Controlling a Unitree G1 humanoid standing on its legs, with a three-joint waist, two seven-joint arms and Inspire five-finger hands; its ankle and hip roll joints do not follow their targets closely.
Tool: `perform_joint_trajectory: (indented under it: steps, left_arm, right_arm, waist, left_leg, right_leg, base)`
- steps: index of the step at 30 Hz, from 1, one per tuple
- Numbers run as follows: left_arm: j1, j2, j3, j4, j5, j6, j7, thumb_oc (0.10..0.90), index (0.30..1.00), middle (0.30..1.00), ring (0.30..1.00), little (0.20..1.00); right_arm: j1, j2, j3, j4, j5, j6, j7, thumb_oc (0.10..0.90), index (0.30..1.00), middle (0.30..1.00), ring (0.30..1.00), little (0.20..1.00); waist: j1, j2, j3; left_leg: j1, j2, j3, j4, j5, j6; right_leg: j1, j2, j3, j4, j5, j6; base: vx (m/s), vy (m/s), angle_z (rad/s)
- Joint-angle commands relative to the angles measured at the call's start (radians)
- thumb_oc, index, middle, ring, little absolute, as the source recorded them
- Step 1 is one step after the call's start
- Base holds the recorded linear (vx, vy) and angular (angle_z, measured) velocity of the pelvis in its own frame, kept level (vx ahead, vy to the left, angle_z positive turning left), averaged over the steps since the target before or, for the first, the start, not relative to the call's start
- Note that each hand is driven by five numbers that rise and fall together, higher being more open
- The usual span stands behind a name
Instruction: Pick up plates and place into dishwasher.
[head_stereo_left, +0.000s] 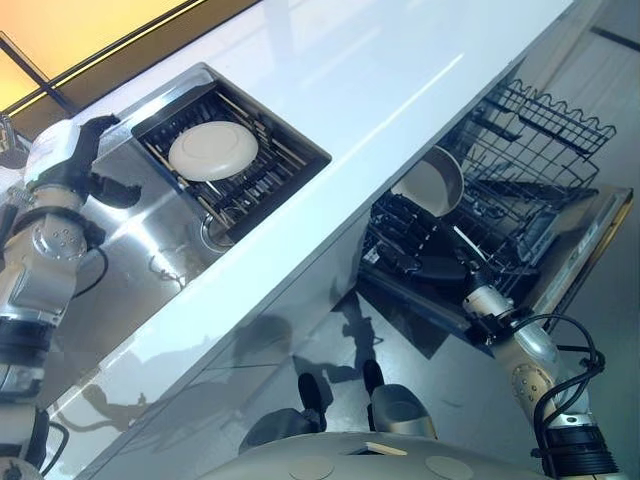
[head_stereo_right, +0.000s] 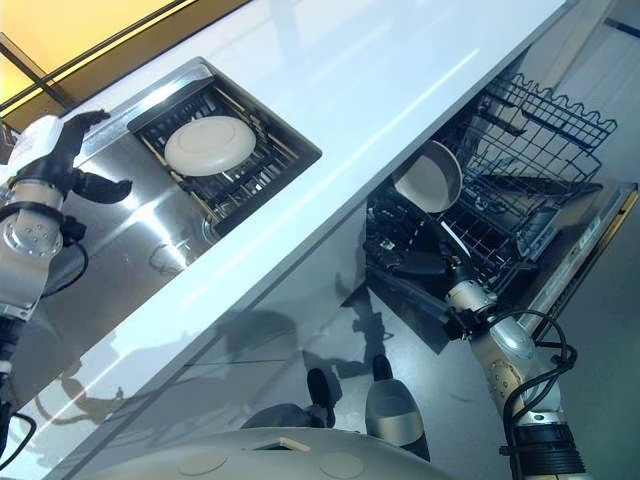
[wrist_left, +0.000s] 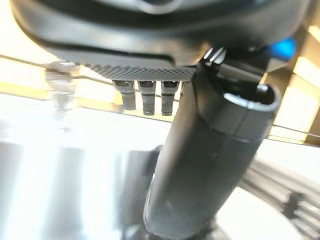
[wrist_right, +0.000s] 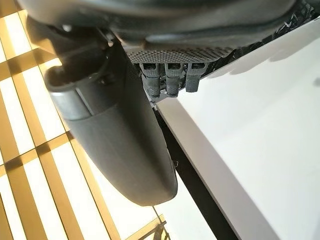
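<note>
A cream plate (head_stereo_left: 212, 150) lies flat on the dark rack (head_stereo_left: 262, 172) set in the steel sink (head_stereo_left: 130, 235), resting across the rack's bars so that its rim stands clear of the basin and can be reached from the side. The robot's left hand (head_stereo_left: 82, 150) moves over the sink just beside the rack, apart from the plate, its fingers straight and spread from the thumb and holding nothing; the plate would be the next pick. Across the white counter (head_stereo_left: 400, 70), the dishwasher (head_stereo_left: 590, 240) stands open with its wire basket (head_stereo_left: 530, 150) pulled out, giving free access from above and in front. A second plate (head_stereo_left: 432, 183) already stands on edge in the basket, leaning between the tines near the counter's lip, the way the tines are meant to hold it. The right hand (head_stereo_right: 450, 265) reaches low into the basket near that plate; its fingers are spread from the thumb. By this reading one plate is stowed and one remains in the sink.
</note>
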Motion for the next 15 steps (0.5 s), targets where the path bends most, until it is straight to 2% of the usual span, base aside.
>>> perform_joint_trajectory:
  steps: [1, 7, 15]
  left_arm:
    - [-0.040, 0.165, 0.170, -0.087, -0.064, -0.097, 0.085, 0.800, 0.900, 0.900, 0.900, 0.900]
    - [-0.096, 0.210, 0.183, -0.148, -0.139, -0.161, 0.117, 0.800, 0.900, 0.900, 0.900, 0.900]
    - [-0.293, 0.239, 0.009, -0.187, -0.142, -0.144, 0.085, 0.800, 0.900, 0.900, 0.900, 0.900]
  right_arm:
    - [-0.034, 0.035, -0.043, -0.161, 0.047, -0.100, 0.005, 0.800, 0.900, 0.900, 0.900, 0.900]
    - [-0.039, 0.032, -0.026, -0.160, 0.055, -0.099, -0.017, 0.800, 0.900, 0.900, 0.900, 0.900]
    - [-0.046, 0.041, 0.018, -0.124, 0.062, -0.117, -0.043, 0.800, 0.900, 0.900, 0.900, 0.900]
  waist:
    - [0.003, -0.022, -0.111]
    - [0.000, -0.017, -0.118]
    - [-0.026, -0.007, -0.121]
  left_leg:
    - [0.008, -0.077, -0.020, 0.089, -0.165, 0.013]
    - [0.013, -0.074, -0.019, 0.069, -0.156, 0.010]
    - [0.019, -0.070, 0.001, 0.050, -0.149, 0.007]
  right_leg:
    - [-0.036, -0.010, -0.018, 0.084, -0.064, 0.096]
    - [-0.036, -0.006, -0.022, 0.080, -0.062, 0.096]
    - [-0.045, -0.002, -0.015, 0.080, -0.058, 0.103]
  base:
    - [-0.04, -0.042, 0.03]
    - [-0.03, -0.028, 0.05]
    - [-0.02, -0.046, 0.01]
